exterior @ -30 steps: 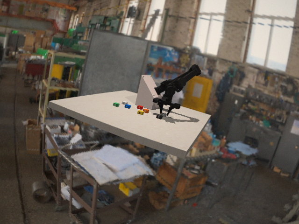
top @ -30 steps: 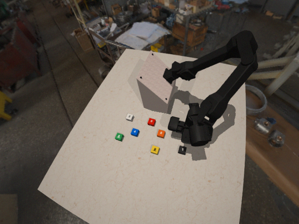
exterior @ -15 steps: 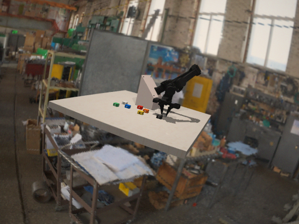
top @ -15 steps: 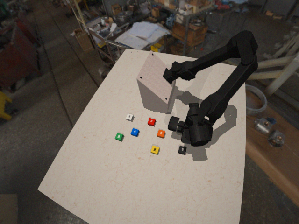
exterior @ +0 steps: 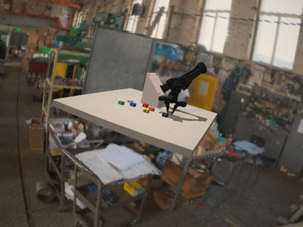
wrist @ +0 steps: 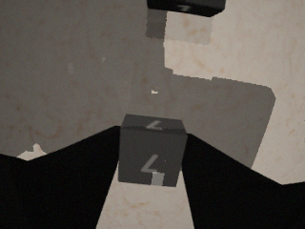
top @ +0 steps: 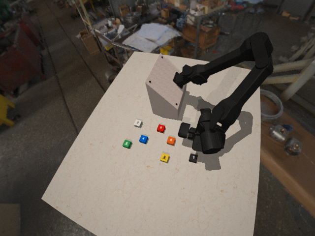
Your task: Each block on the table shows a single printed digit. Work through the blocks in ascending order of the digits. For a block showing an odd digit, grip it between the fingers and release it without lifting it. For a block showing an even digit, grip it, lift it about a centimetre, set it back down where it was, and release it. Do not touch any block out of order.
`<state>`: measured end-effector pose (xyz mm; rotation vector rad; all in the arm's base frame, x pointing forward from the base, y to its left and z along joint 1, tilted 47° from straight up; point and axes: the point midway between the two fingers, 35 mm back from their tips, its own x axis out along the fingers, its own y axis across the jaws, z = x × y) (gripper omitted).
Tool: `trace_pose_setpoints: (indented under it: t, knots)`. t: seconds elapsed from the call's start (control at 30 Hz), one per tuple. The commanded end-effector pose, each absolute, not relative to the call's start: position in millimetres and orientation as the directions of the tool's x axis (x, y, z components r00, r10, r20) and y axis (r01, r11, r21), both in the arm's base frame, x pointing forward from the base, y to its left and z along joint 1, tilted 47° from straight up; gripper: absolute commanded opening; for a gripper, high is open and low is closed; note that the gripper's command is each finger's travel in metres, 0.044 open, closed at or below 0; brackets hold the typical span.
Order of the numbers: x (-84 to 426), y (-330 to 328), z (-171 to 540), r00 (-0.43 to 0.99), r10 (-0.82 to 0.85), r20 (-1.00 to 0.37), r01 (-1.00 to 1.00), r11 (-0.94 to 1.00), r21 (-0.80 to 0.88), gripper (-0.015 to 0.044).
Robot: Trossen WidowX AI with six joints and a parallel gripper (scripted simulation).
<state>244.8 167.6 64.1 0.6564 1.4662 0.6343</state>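
Note:
My gripper (exterior: 170,113) (wrist: 152,137) is down at table level, shut on a dark grey block (wrist: 133,167) that reads 7, upside down in the wrist view. The fingertips stand against its two sides. I see no lift. The arm hides this block in the top view. A black block (top: 193,158) (exterior: 164,114) (wrist: 188,6) showing 1 sits beside it. A white block (top: 138,123) shows 2, a red block (top: 160,128) 0, a blue block (top: 143,139) 4 and a yellow block (top: 164,157) seems to show 9. Digits on the green block (top: 126,143) and orange block (top: 171,140) are blurred.
A tall pinkish box with a sloping top (top: 165,81) (exterior: 153,90) stands on the pale table (top: 152,203) (exterior: 102,109), behind the blocks in the top view. The black arm reaches over the table beside it. The arm's shadow falls around the gripped block.

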Motion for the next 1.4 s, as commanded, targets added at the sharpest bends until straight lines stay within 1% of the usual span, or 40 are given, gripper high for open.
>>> trace_pose_setpoints:
  t: [0.0, 0.23, 0.27, 0.37, 0.5, 0.63, 0.7, 0.87, 0.97, 1.0, 1.27, 1.37]
  knots:
    - [244.6, 167.4, 63.3, 0.011, 0.734, -0.68, 0.014, 0.679, 0.734, 0.0199]
    - [244.6, 167.4, 63.3, 0.011, 0.734, -0.68, 0.014, 0.679, 0.734, 0.0383]
    - [244.6, 167.4, 63.3, 0.011, 0.734, -0.68, 0.014, 0.679, 0.734, 0.04]
    - [244.8, 165.9, 64.5, 0.011, 0.733, -0.68, 0.014, 0.68, 0.733, 0.04]
    - [244.6, 142.2, 86.3, 0.011, 0.732, -0.681, 0.014, 0.681, 0.733, 0.04]
    - [244.4, 140.8, 87.7, 0.011, 0.733, -0.681, 0.014, 0.68, 0.733, 0.04]
    - [246.0, 132.6, 94.1, 0.011, 0.73, -0.684, 0.014, 0.683, 0.73, 0.0348]
    - [244.3, 83.2, 140.2, 0.01, 0.73, -0.684, 0.015, 0.684, 0.73, 0.0216]
    - [243.9, 81.3, 142.3, 0.01, 0.73, -0.683, 0.015, 0.683, 0.73, 0.0138]
    - [243.9, 81.3, 142.3, 0.01, 0.73, -0.683, 0.015, 0.683, 0.73, 0.012]
    - [243.9, 81.3, 142.3, 0.01, 0.73, -0.683, 0.015, 0.683, 0.73, 0.012]
    - [252.8, 67.9, 128.3, 0.012, 0.726, -0.687, 0.016, 0.687, 0.726, 0.012]
